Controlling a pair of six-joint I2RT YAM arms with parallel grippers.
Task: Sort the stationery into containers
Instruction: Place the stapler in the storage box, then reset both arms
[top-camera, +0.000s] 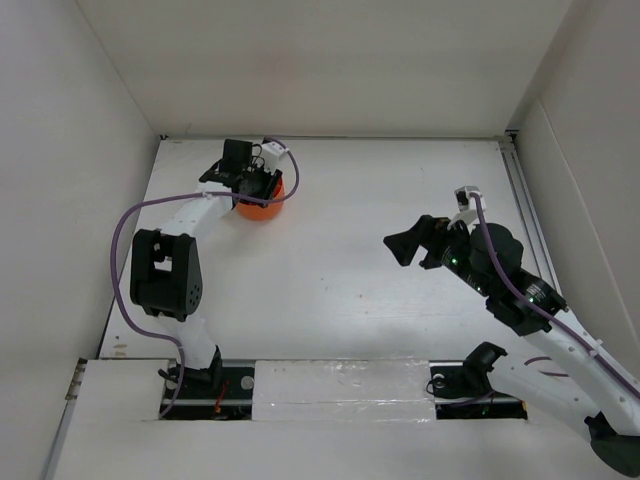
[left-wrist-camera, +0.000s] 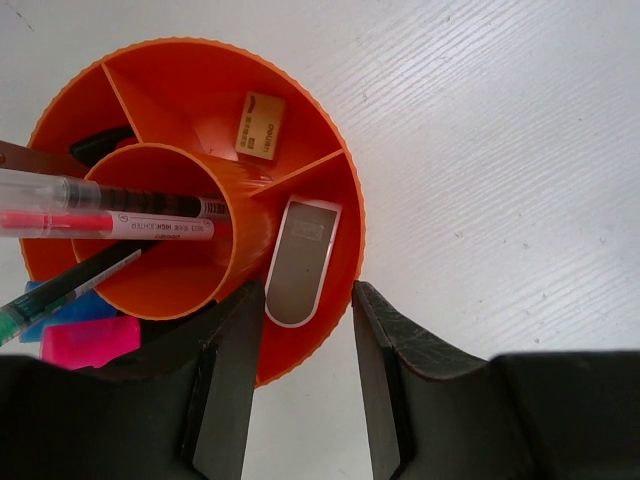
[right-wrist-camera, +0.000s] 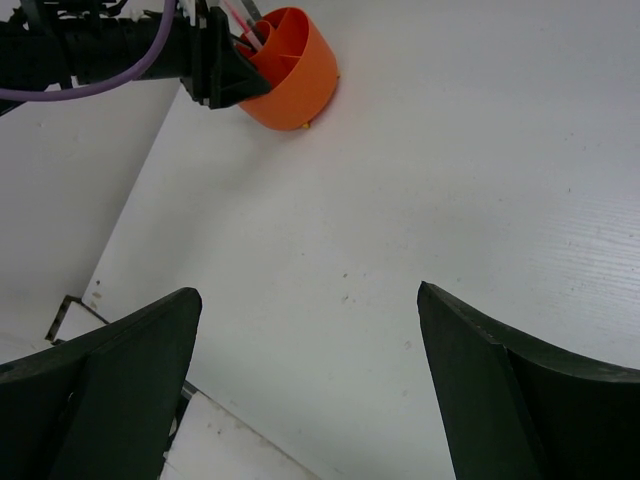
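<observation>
The orange tub (top-camera: 262, 208) stands at the table's far left, under my left gripper (top-camera: 247, 172). In the left wrist view the tub (left-wrist-camera: 190, 85) has a central cup (left-wrist-camera: 160, 285) that holds a pink pen (left-wrist-camera: 60, 222), a clear-barrelled pen (left-wrist-camera: 40, 187) and a dark pen (left-wrist-camera: 70, 282). A tan eraser (left-wrist-camera: 260, 125) and a white eraser (left-wrist-camera: 300, 260) lie in separate outer compartments. A pink eraser (left-wrist-camera: 90, 342) and a blue cap (left-wrist-camera: 62, 312) show at lower left. My left gripper (left-wrist-camera: 305, 290) is open and empty just above the white eraser. My right gripper (right-wrist-camera: 308, 295) is open and empty over bare table.
White walls enclose the table on the left, back and right. The right arm (top-camera: 500, 270) hangs over the table's right half. In the right wrist view the tub (right-wrist-camera: 295, 70) and the left arm (right-wrist-camera: 120, 50) are far off at upper left.
</observation>
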